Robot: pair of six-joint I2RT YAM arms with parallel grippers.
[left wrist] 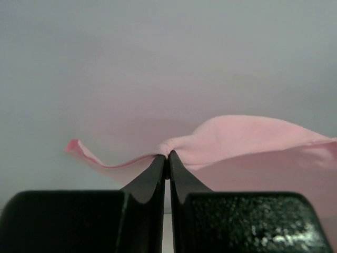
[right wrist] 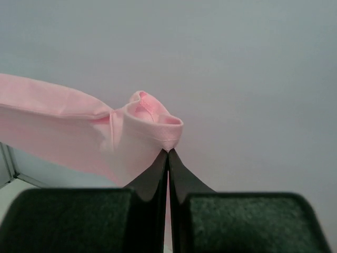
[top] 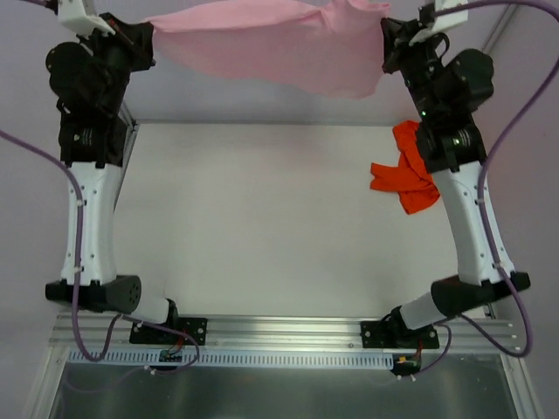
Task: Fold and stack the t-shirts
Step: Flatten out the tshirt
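Note:
The light pink t-shirt [top: 271,44] hangs stretched in the air across the far edge of the table, held at both ends. My left gripper [top: 148,35] is shut on its left end, and the left wrist view shows the pink cloth [left wrist: 247,139] pinched at the fingertips [left wrist: 158,166]. My right gripper [top: 389,39] is shut on the right end, where a hemmed fold of the pink shirt [right wrist: 152,124] sits in the closed fingertips [right wrist: 176,166]. The orange-red t-shirt [top: 403,170] lies crumpled on the table at the right, partly behind my right arm.
The white table [top: 262,218] spreads below the hanging shirt. Both arms stand tall along the table's left and right sides. A metal rail [top: 279,336] with the arm bases runs along the near edge.

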